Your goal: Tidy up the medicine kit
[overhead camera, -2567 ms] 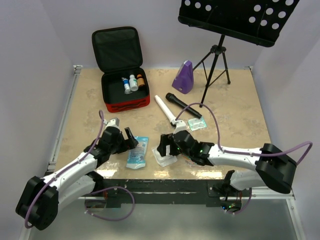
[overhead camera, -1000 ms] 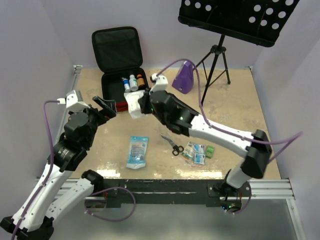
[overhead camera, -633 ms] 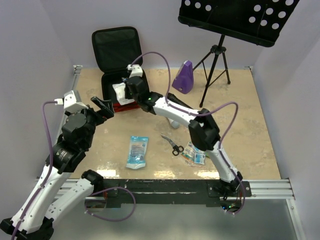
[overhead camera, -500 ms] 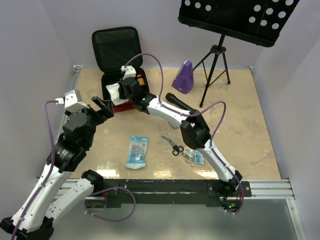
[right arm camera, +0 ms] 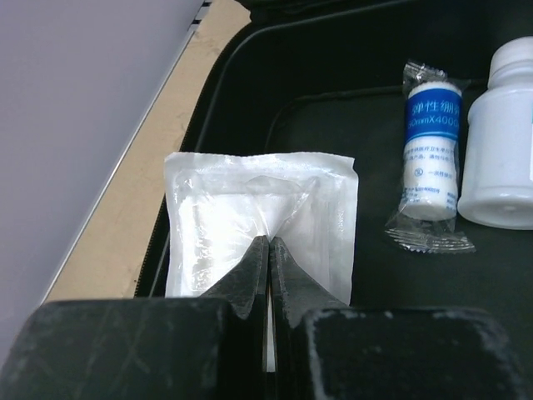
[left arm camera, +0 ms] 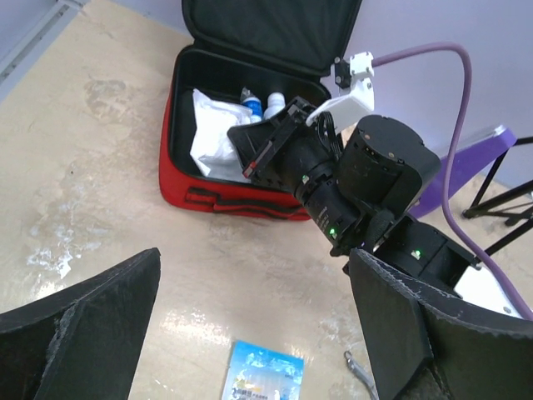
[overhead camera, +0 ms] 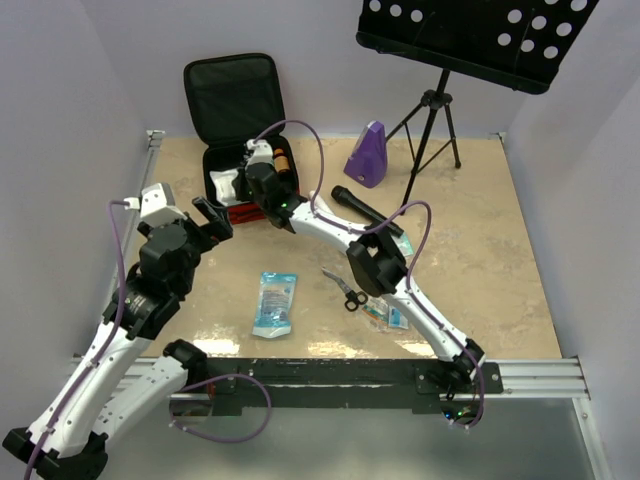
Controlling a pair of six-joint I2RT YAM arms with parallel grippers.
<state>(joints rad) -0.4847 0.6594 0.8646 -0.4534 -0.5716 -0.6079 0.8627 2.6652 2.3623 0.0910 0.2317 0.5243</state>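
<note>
Right wrist, right gripper (right arm camera: 268,243) clamping white packet (right arm camera: 218,218) beside medicine kit (right arm camera: 215,98) left wall, left gripper (left arm camera: 254,275) spread wide, empty

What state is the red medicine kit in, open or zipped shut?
The medicine kit is open: its lid stands up behind it, black lining exposed, a white packet and white bottle visible inside.

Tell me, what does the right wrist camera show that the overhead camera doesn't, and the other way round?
Only the right wrist view: how the right end effector pinches shut on the white packet, beside a blue-labelled wrapped roll. Only the overhead view: the left end effector, blue pouch, scissors, purple metronome and music stand. Both: the open medicine kit and that white packet.
</note>
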